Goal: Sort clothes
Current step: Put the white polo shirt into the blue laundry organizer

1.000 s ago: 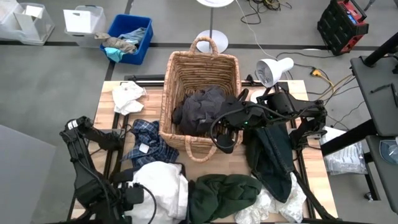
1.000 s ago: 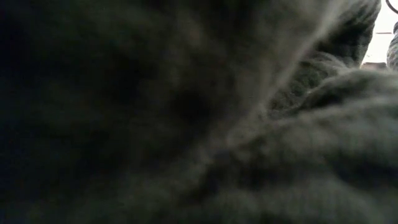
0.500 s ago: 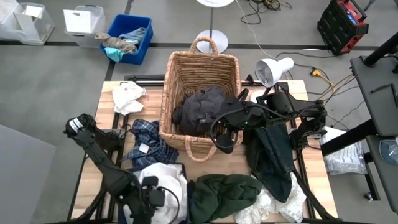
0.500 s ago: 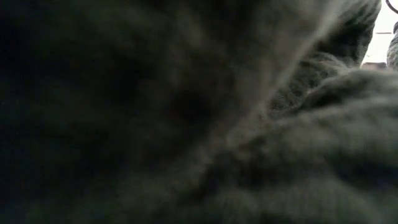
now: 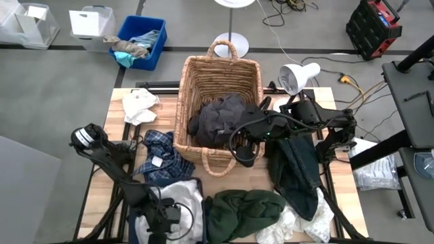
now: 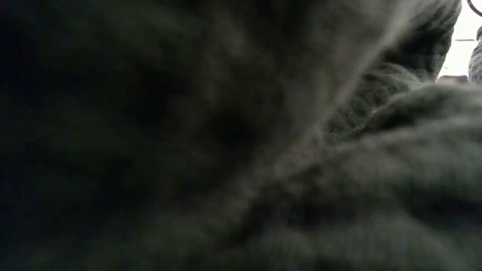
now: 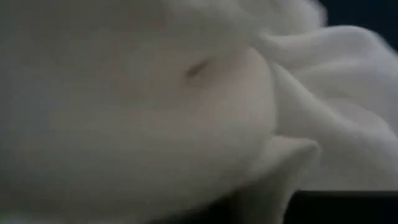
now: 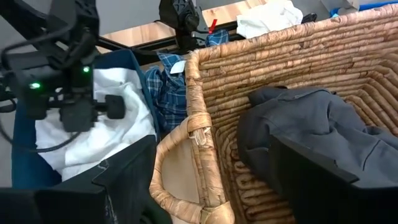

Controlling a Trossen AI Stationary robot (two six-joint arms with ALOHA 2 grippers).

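Left jaws (image 5: 165,215) are down at the white shirt (image 5: 182,196) at the tabletop's (image 5: 115,139) near edge; whether cloth is pinched, cannot tell. Right jaws (image 5: 245,150) stand wide open, empty, beside the basket's (image 5: 220,74) near handle, just over the rim from the charcoal garment (image 5: 218,118) inside.

Soft, light, limp, likely to drape and snag on wicker; best pinched at a raised fold.

Counted: one charcoal in the basket; on the tabletop one plaid (image 5: 161,157), one dark green (image 5: 245,210), one black (image 5: 298,166), three white heaps, with the others at (image 5: 139,105) and (image 5: 298,224).
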